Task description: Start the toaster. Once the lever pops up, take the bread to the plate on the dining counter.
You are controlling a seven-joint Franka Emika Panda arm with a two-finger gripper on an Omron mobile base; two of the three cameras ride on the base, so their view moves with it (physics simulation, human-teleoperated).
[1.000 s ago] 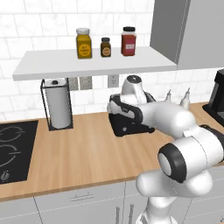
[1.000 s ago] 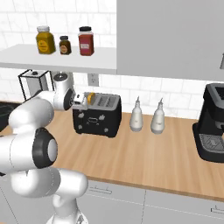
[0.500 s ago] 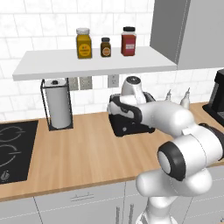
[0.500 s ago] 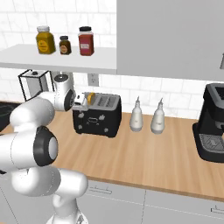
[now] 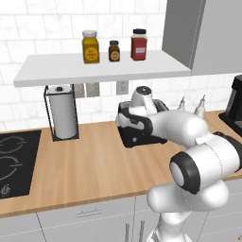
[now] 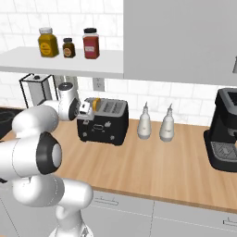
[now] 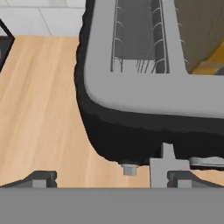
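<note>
The arm hides most of the toaster point(image 5: 134, 134) in the left base view. The bread point(image 7: 205, 35) is cut off by the hand view's right edge, and the jar point(image 6: 48, 42) labels are too small to read.

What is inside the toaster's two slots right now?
In the hand view, one slot of the toaster shows bare wire guides; the other holds the bread, tan with a golden crust. Its lower part is hidden inside the slot.

We are seeing three spice jars point(image 5: 113, 47) sitting on a white wall shelf point(image 5: 94, 68), a paper towel roll point(image 5: 62, 116) standing in its black wire holder, and two white bottles point(image 6: 155, 125) to the left of a black coffee machine point(image 6: 225, 132).
</note>
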